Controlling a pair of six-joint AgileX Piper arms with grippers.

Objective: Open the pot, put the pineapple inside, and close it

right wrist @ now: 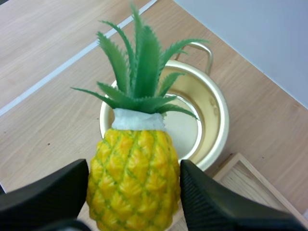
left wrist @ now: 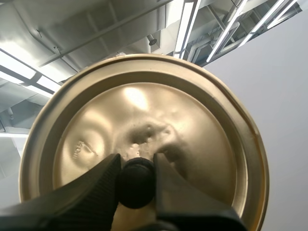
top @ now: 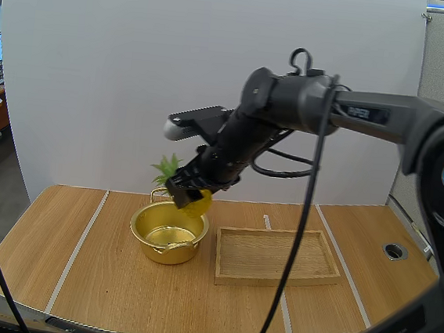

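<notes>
Pineapple (right wrist: pixel 134 185) is pinched between the two black fingers of the right end effector (top: pixel 188 188), which clamp the yellow body at its sides and leave the green crown free. It hangs in the air just above the pot (top: pixel 168 234), over the rim nearest the wooden tray (top: pixel 276 258), and touches neither the pot nor the bench (top: pixel 79 263). The fruit is tilted, with the crown pointing out across the pot's mouth. I judge that this grip on the widest part gives a firm hold and that the tilt suits sliding the fruit in leaves first or on its side.

The pot stands open on the bench, its gold inside bare, so the first step looks done. The lid (left wrist: pixel 144 120) is off. The left end effector (left wrist: pixel 137 163) has its fingers closed on the black knob (left wrist: pixel 136 185) and holds the lid up away from the bench. My guess is that it is parked there to keep the opening free while staying ready for the closing step.

The fruit needs to be centred over the opening and lowered before the fingers part. Let go too near the rim, it could tip out or nudge the light pot.
</notes>
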